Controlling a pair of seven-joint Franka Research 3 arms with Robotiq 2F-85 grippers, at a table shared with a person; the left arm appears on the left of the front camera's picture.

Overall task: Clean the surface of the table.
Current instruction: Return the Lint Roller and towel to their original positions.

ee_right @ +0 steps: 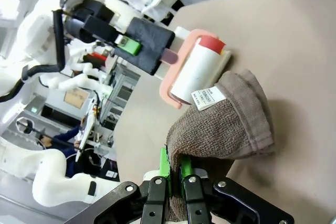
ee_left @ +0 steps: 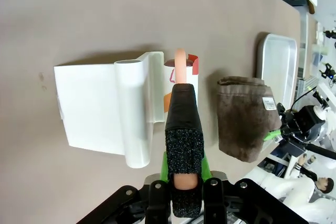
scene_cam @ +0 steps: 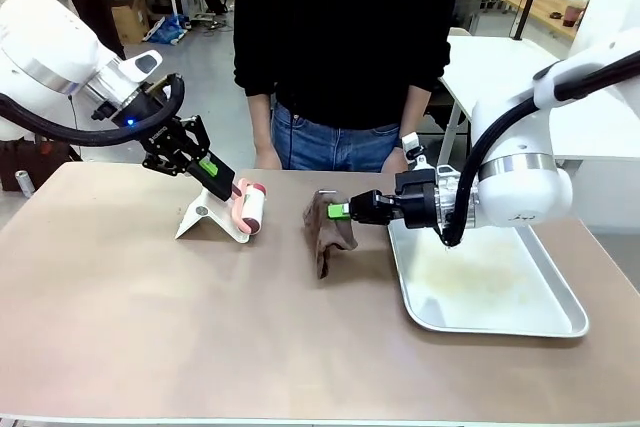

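Stretching across the whole front view, the large beige-brown matte counter (scene_cam: pixel 150 327) carries everything and looks dry and without clear crumbs or stains, so I cannot say which part is already wiped. I judge the cleaning is at an early or middle stage: both tools are in the grip, but most of the surface is not yet passed over.

Near the middle of the counter hangs a brown terry cloth with a small white label (scene_cam: pixel 327 230). The right pincer (scene_cam: pixel 340 211) is pressed together on its upper edge, and the lower end of the cloth touches the counter, just beside the tray. In the right wrist view the green pads pinch the folded cloth (ee_right: pixel 226 124) tightly.

To the left, the left pincer (scene_cam: pixel 222 185) is closed on the pink handle of a lint roller with a white roll and red end (scene_cam: pixel 250 207). The roller sits in or just at a white plastic stand with a folded base (scene_cam: pixel 205 219); I cannot tell if it is already lifted free.

On the right lies a shiny silver rectangular metal tray (scene_cam: pixel 560 319). It holds no object, only a faint pale smear on its bottom.

A person in a black top and jeans (scene_cam: pixel 345 57) stands at the far side, hands down, well apart from both tools.
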